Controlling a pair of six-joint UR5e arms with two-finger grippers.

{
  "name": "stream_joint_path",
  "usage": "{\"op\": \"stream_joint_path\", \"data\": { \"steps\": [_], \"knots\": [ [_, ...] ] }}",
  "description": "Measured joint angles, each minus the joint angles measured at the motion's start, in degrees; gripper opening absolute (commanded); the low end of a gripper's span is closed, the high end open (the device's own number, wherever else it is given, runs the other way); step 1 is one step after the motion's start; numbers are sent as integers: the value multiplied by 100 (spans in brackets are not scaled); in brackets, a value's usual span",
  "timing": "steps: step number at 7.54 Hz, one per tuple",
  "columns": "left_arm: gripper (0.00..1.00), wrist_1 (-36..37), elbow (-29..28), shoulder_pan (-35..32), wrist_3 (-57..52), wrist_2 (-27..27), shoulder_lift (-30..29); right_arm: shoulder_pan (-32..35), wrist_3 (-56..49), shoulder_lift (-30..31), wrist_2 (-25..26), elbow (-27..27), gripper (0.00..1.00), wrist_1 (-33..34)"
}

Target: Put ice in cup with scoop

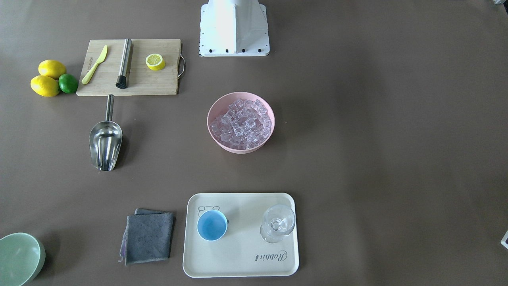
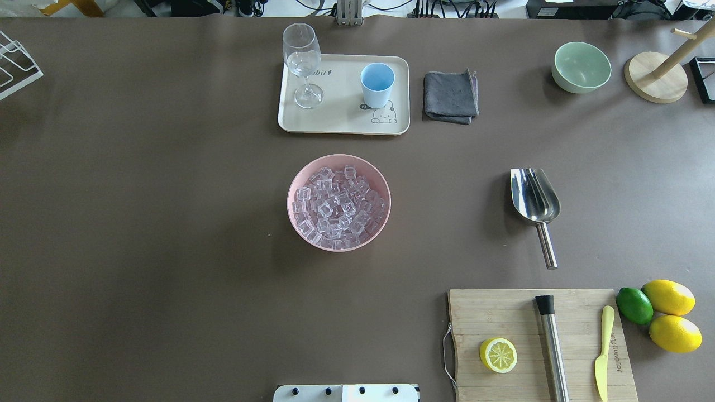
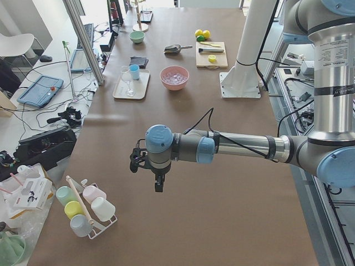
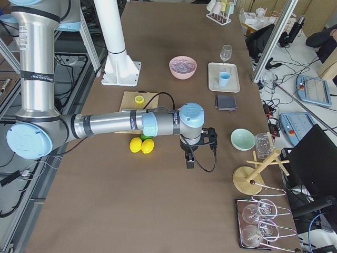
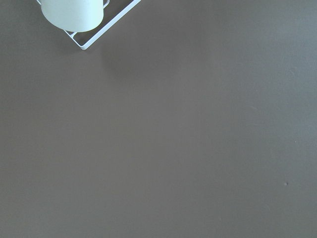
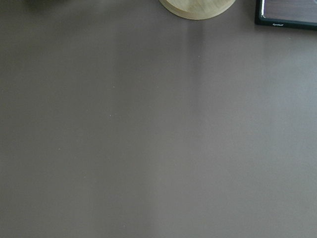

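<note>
Ice waits in the bowl, with the scoop and cup each lying apart and both arms out at the surface's ends.

The ice [image 2: 338, 206] is heaped in a pink bowl [image 2: 290, 198] at the middle of the surface [image 2: 167, 223]. The cup [image 2: 377, 84] stands upright on a cream tray [image 2: 341, 120] beyond the bowl, beside a stemmed glass [image 2: 304, 61]. The scoop [image 2: 535, 198] lies flat on the robot's right, well apart from the bowl, its handle pointing back toward a wooden board [image 2: 503, 312]. The left tool [image 3: 158, 187] hangs above bare surface near a rack of mugs [image 3: 83, 208]. The right tool [image 4: 189, 161] hangs near two lemons [image 4: 141, 145]. Whether either tool is apart or together cannot be told.
</note>
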State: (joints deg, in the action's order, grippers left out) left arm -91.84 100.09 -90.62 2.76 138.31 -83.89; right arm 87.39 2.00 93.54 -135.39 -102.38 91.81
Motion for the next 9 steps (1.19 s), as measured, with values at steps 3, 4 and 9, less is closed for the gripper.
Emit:
{"op": "stream_joint_path", "data": {
  "steps": [3,4,9],
  "knots": [
    [98,0,15,4,0,-6,4,-937,1401,-2,-5,-758,99,-5],
    [98,0,15,6,0,-10,4,-1271,1794,-21,34,-976,99,-6],
    [98,-3,-5,16,2,-47,-10,-2981,3862,-485,433,-1282,99,-60]
  ]
}}
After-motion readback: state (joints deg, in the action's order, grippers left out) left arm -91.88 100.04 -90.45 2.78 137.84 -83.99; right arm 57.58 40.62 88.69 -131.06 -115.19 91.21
